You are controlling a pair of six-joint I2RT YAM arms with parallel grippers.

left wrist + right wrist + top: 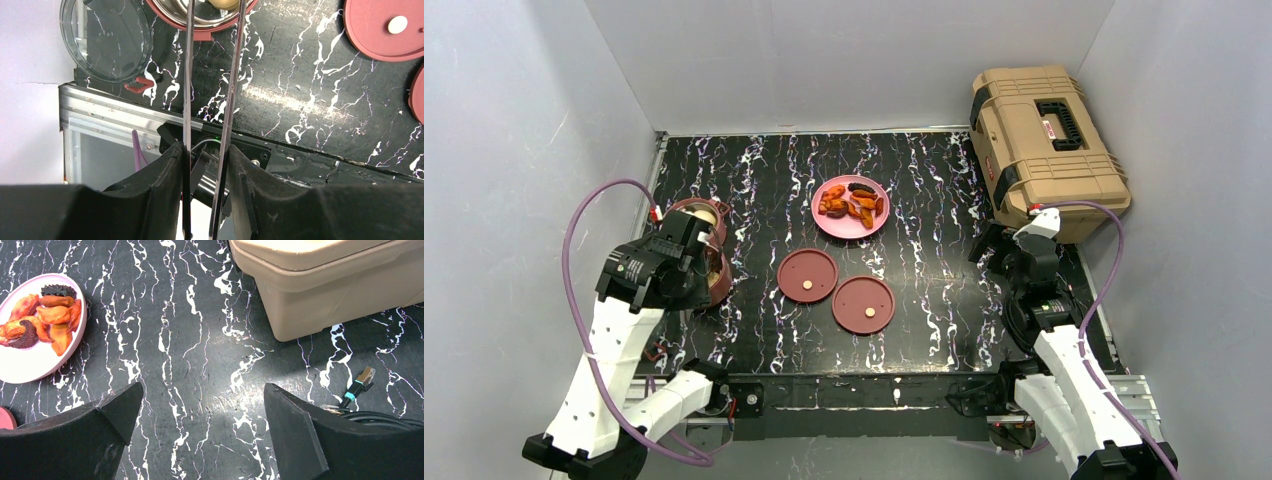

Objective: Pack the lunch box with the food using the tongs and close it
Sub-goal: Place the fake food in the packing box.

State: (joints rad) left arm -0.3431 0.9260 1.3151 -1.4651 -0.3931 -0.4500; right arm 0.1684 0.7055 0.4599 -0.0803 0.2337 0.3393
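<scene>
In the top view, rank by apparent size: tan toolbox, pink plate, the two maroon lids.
Largest: tan toolbox.
Then: pink plate.
Smallest: left maroon lid and right maroon lid, which look alike, so unranked.

Plain pale walls (pixel 844 60) box in three sides of a black tabletop (pixel 924 190) with white marble-style veins, kinda glossy under the light. Tan toolbox (pixel 1044 140) parked in the far right corner.
</scene>
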